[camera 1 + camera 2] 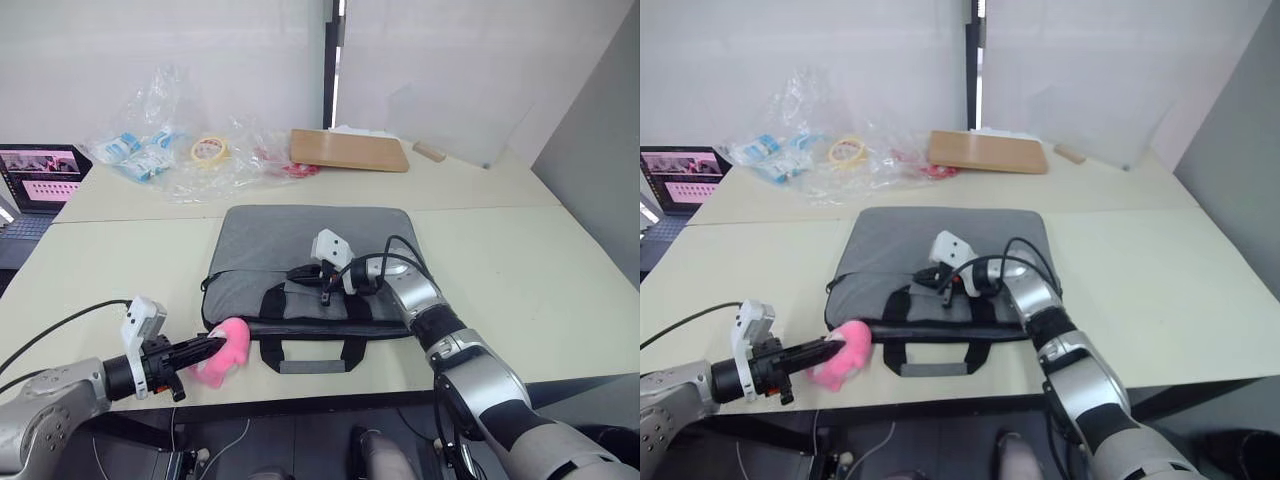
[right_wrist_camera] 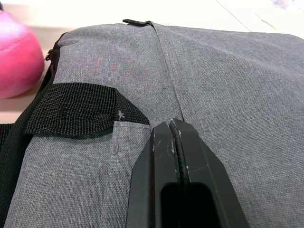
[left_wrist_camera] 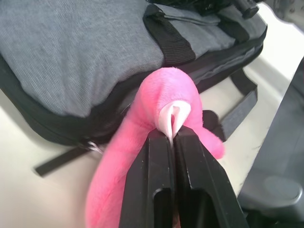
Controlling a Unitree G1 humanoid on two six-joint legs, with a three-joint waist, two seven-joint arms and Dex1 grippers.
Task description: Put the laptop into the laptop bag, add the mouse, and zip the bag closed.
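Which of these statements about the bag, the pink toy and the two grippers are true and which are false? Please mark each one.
1. The left gripper is shut on the pink toy. True.
2. The laptop bag stands upright on the table. False: it lies flat.
3. The right gripper rests over the grey top of the bag, fingers shut. True.
4. The pink toy lies on top of the bag. False: it is beside the bag's front corner.
5. A roll of tape lies at the table's far side. True.

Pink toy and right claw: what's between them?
Left eye view: just laptop bag fabric and a strap handle between pink toy and right claw.
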